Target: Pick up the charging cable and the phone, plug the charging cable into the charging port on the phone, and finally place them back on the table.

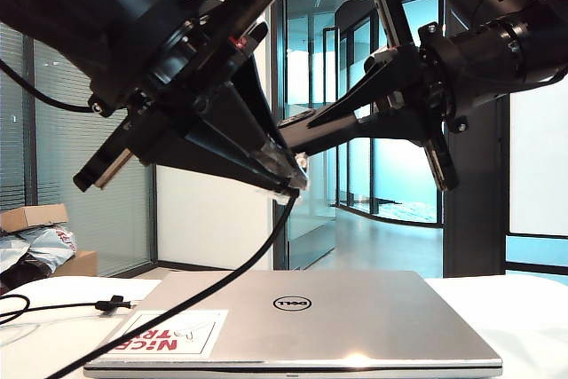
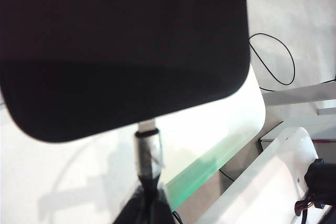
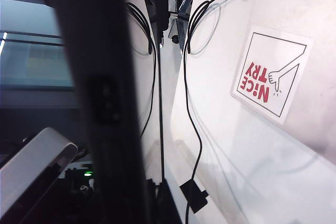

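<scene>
The phone (image 2: 121, 45) is a flat black slab held up in the air. My right gripper (image 3: 142, 208) is shut on it, and its thin side edge with buttons (image 3: 105, 100) shows. The charging cable's silver-white plug (image 2: 149, 145) points at the phone's short edge, and its tip touches that edge. The charging port itself is hidden behind the tip. My left gripper (image 2: 148, 205) is shut on the plug's black end. In the exterior view the left gripper (image 1: 286, 179) and the right gripper (image 1: 324, 128) meet above the laptop. From there the cable (image 1: 222, 286) hangs down to the table (image 1: 524, 317).
A shut silver Dell laptop (image 1: 293, 321) with a red-lettered sticker (image 1: 169, 335) lies under both grippers. The cable's slack loops over the white table, with its black strap knot (image 1: 111, 304) at the left. Cardboard boxes (image 1: 35, 217) sit at the far left.
</scene>
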